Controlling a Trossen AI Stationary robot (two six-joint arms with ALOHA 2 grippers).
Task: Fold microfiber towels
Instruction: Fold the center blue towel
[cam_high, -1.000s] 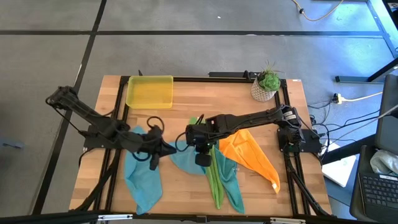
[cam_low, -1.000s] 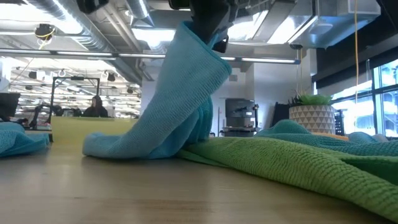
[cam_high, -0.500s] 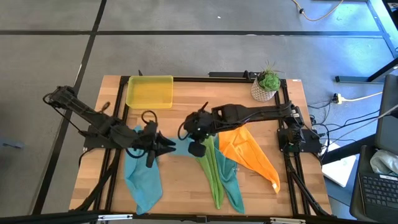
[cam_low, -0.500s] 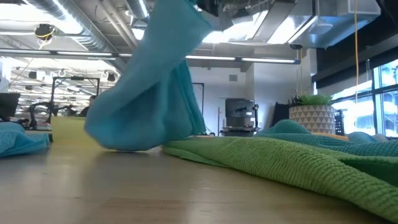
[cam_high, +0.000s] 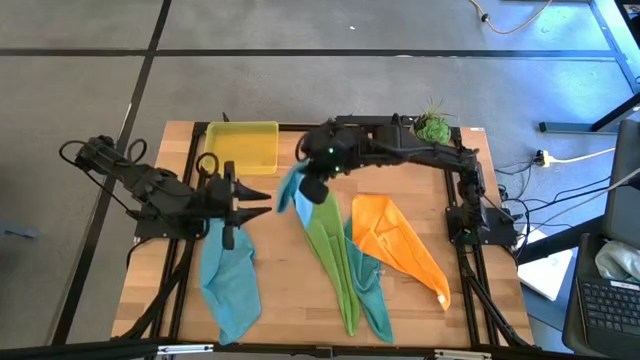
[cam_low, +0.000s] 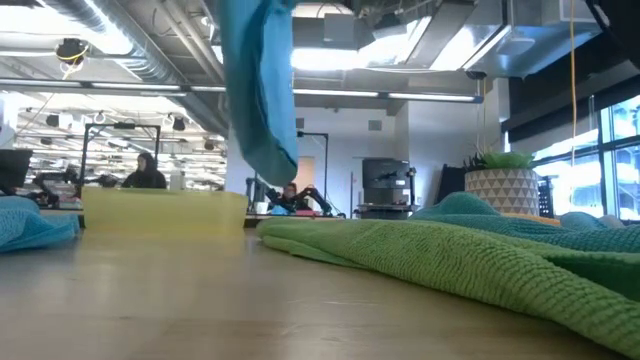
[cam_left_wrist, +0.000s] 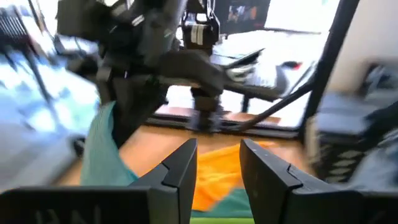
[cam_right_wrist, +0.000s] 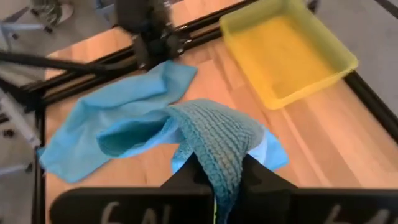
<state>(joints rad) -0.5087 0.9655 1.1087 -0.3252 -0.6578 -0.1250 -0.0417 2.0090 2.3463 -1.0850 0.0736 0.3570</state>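
Note:
My right gripper (cam_high: 312, 188) is high above the table's middle, shut on a teal towel (cam_high: 291, 193) that hangs free below it (cam_low: 255, 90). To its left my left gripper (cam_high: 266, 198) is raised, pointing toward the table's right. It is open with nothing between its fingers (cam_left_wrist: 217, 146). A light blue towel (cam_high: 230, 280) lies flat at the near left. A lime green towel (cam_high: 335, 260) lies in a long strip over another teal cloth (cam_high: 378, 305). An orange towel (cam_high: 400, 245) lies to their right. My right gripper pinches a bunched fold of the teal towel (cam_right_wrist: 214, 146) between its two fingers, with more than one layer in the hold. The fingers slant downward from the table's right side. The towel hangs slack below them, its lower end (cam_low: 272, 160) clear of the table.
A yellow-green plastic tray (cam_high: 240, 147) stands at the far left of the table and a potted plant (cam_high: 430, 132) at the far right. Black frame rails run along both side edges. Bare wood shows between the tray and the towels.
My right gripper has risen and gone toward the far edge, still shut on the teal towel. The towel's lower part lay on the table and now hangs lifted clear. My left gripper has risen, rolled and opened, and stands apart from that towel.

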